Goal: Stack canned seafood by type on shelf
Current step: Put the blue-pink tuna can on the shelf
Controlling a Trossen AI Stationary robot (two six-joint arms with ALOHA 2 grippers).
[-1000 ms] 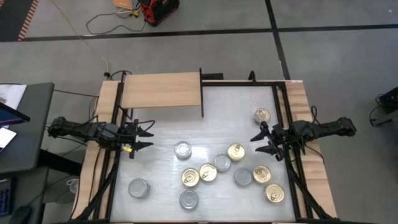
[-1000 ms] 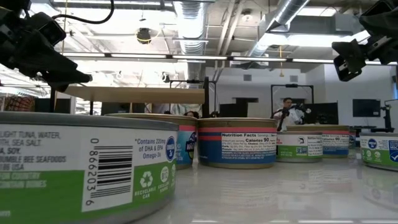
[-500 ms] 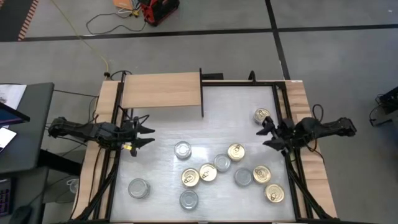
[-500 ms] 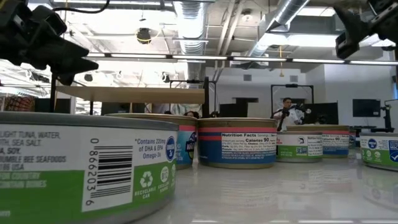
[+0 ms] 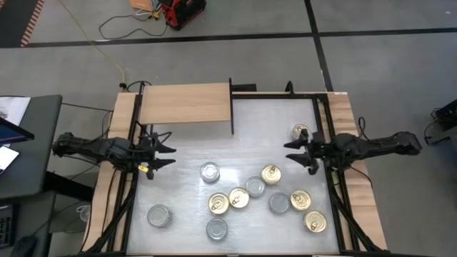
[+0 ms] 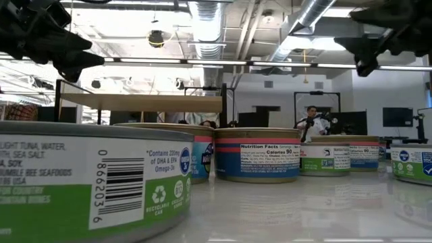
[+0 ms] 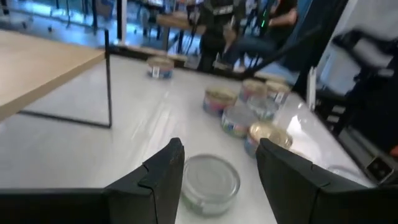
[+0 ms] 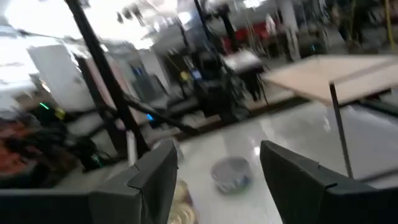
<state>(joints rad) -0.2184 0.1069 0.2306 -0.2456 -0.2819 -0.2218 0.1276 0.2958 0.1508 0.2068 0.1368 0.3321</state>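
Note:
Several round tins of canned seafood stand on the white tabletop, some with gold lids [image 5: 270, 173] and some with silver lids [image 5: 209, 172]; one gold-lidded tin [image 5: 301, 132] stands apart at the right. The shelf [image 5: 186, 103], a light wood board with a dark upright panel [image 5: 231, 107], stands at the far left. My left gripper [image 5: 167, 155] hovers open at the table's left side, above the surface, and a silver tin [image 7: 208, 180] lies ahead of it. My right gripper [image 5: 294, 153] hovers open at the right side, just near of the lone gold tin. Neither holds anything.
Dark frame rails run along both sides of the table [image 5: 323, 121]. A silver tin [image 5: 159, 215] stands alone at the near left. Bare tabletop lies between the shelf and the tins [image 5: 264, 128]. In the low view a person [image 6: 312, 121] is in the room behind.
Both grippers have risen above the table, each staying open. My right gripper has also tipped up toward level and swung a little toward the far edge and the table's middle. No tin has moved.

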